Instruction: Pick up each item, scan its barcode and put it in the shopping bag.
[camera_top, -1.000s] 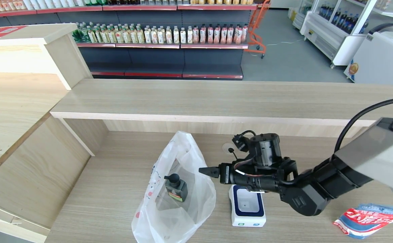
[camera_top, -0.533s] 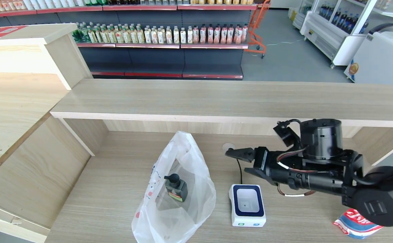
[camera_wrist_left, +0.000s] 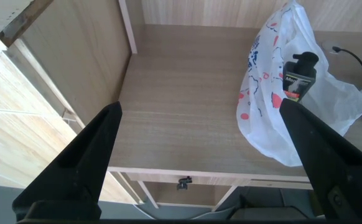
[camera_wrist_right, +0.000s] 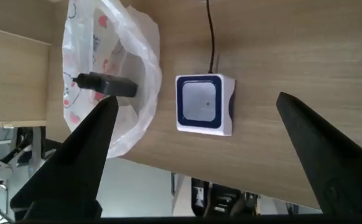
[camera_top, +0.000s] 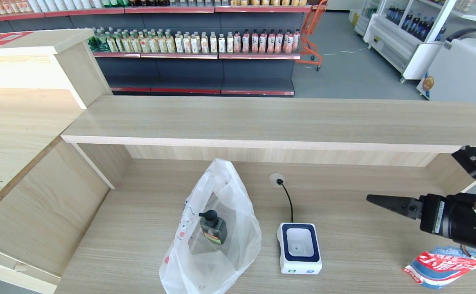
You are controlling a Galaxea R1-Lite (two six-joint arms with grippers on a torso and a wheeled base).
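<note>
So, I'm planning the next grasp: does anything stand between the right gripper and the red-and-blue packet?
Nothing visible does. The packet lies on the counter close by the right gripper, and the scanner stands well clear.

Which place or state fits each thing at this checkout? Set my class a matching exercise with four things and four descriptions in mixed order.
Things:
1. pump bottle
2. scanner
3. red and blue packet
4. right hand

Descriptions:
A. open, above the counter
B. inside the shopping bag
C. lying at the counter's near right corner
D. standing on the counter, just right of the bag

Pairs: 1-B, 2-D, 3-C, 4-A
</note>
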